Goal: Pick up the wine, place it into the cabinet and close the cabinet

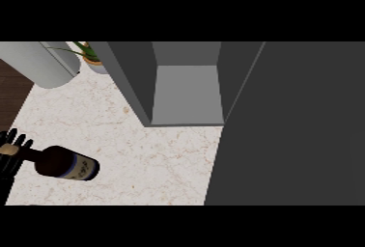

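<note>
Head view: the wine [65, 164] stands upright near the left edge of the pale marbled counter [153, 164]. It is a dark brown bottle with a blue-and-white label around its base end; the base points toward the view's lower right and the slim neck, tipped with a tan cork, points left. The neck runs in among the black fingers of the left hand [12, 154], which shows at the view's left edge. The fingers stand up around and behind the neck, but whether they are curled round it or merely beside it cannot be told. The right hand shows nowhere.

Well apart from the bottle, toward the top centre, stands the cabinet [187, 94], open, with a light grey floor and back wall inside and nothing on that floor. Its dark grey door [292, 125] fills the right side of the view. At the upper left sits a large pale grey cylinder [41, 62], and just beside it a small potted plant [91, 54] with green leaves.
</note>
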`<action>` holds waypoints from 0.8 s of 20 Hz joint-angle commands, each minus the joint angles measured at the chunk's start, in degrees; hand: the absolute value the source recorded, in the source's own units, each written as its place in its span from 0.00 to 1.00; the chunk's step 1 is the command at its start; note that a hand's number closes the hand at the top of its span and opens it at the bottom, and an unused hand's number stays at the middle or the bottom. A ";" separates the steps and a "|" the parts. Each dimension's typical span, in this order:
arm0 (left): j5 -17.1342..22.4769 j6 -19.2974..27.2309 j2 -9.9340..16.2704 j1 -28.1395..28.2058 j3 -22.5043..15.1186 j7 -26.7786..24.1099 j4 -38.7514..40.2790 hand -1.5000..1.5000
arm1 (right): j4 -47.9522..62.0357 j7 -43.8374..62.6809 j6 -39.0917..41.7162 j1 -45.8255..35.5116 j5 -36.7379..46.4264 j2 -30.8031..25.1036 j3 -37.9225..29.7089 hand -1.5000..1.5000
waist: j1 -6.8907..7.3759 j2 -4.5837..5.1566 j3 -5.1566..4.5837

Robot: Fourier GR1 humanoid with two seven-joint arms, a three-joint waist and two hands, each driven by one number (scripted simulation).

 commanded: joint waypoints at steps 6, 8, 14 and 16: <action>-7.62 0.78 0.36 -5.49 -0.64 -11.35 15.57 0.00 | -8.97 5.30 -2.09 0.35 7.63 -1.41 2.76 0.00 | -0.08 0.06 -0.01; -5.96 -0.51 1.97 -4.77 1.18 -11.52 17.45 0.00 | -11.82 5.33 -1.87 2.59 6.84 -3.61 2.55 0.00 | -0.27 -0.02 0.01; -8.27 -2.09 3.54 -8.92 -0.09 -16.11 26.34 0.00 | -9.55 2.06 -2.75 3.94 7.84 -3.91 6.23 0.00 | -0.08 0.05 0.02; -8.86 -3.25 1.55 -7.70 -1.60 -17.94 27.58 0.00 | -11.14 3.61 -2.94 1.36 6.53 -5.10 2.71 0.00 | -0.36 -0.03 -0.02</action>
